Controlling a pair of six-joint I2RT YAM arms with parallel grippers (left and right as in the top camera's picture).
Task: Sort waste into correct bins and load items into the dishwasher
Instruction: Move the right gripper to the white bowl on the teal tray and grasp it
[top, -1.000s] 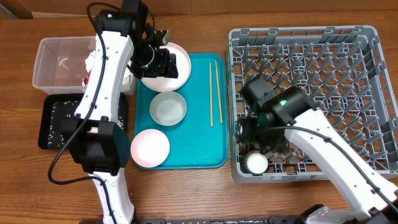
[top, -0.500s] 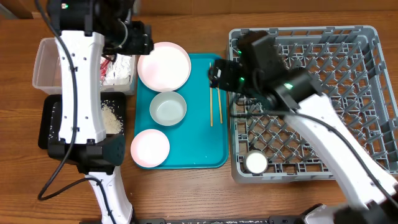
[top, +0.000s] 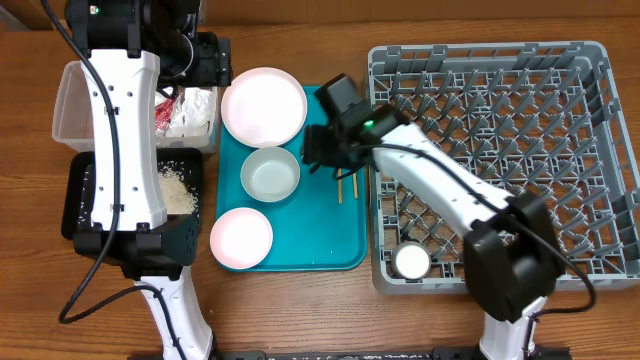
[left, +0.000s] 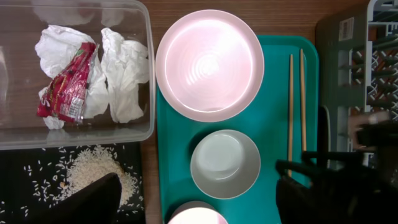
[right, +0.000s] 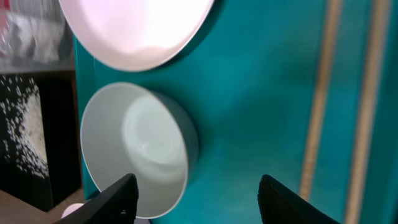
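My right gripper (top: 320, 152) (right: 199, 200) is open and empty, low over the teal tray between the white bowl (top: 270, 173) (right: 134, 149) and the two wooden chopsticks (top: 346, 150) (right: 323, 93). My left gripper (top: 208, 58) (left: 199, 208) is open and empty, high above the tub's right end. The clear tub (top: 75, 85) (left: 18, 127) holds the red-and-white wrapper (left: 67, 87) and crumpled white paper (left: 124, 78). Rice (top: 178, 190) (left: 93, 174) lies in the black tray (top: 78, 200). A large pinkish plate (top: 264, 105) (left: 209, 64) and a small plate (top: 241, 237) sit on the teal tray.
The teal serving tray (top: 310, 245) (left: 270, 112) lies between the bins and the grey dish rack (top: 500, 80). A small white cup (top: 412, 262) stands in the rack's front left corner. The right arm reaches across the rack's left edge.
My right gripper left the rack's front corner and came left over the teal tray, now beside the bowl. My left arm swung from over the large plate back above the tub.
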